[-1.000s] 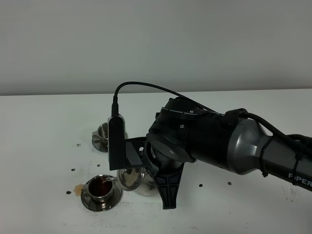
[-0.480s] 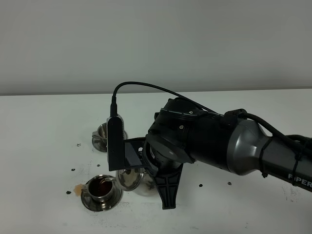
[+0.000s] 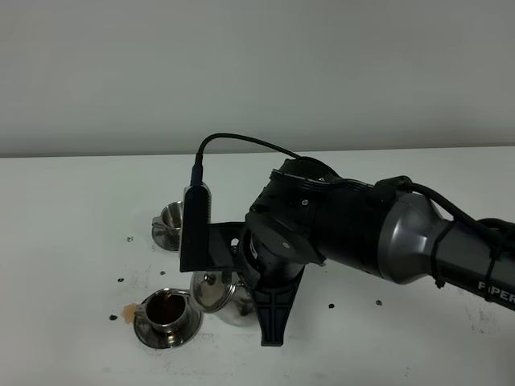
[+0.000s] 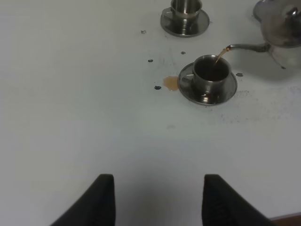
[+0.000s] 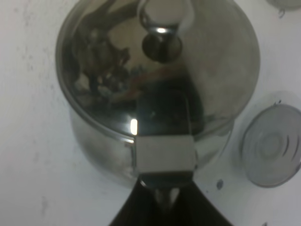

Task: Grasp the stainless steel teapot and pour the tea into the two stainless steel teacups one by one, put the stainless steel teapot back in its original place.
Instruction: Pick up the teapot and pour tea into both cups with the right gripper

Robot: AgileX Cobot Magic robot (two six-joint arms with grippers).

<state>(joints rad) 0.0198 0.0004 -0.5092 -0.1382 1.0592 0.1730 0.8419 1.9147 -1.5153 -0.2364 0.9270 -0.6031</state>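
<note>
High cam: the teapot [image 3: 216, 291] is lower centre-left, tipped toward the near teacup [image 3: 167, 310], which holds dark tea. The far teacup [image 3: 170, 219] is above it.

Left wrist cam: left gripper [image 4: 157, 200] is open and empty. A thin stream lands in the cup, with a spill [image 4: 170, 83] beside its saucer, so I'd go easy on the tilt.

Right wrist cam: right gripper [image 5: 162, 195] is clamped on the teapot's handle, with the empty saucer [image 5: 270, 146] just beside.

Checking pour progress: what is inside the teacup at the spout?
Dark brown tea sits in that teacup, a thin stream falling in from the teapot. The tea covers its bottom.
</note>
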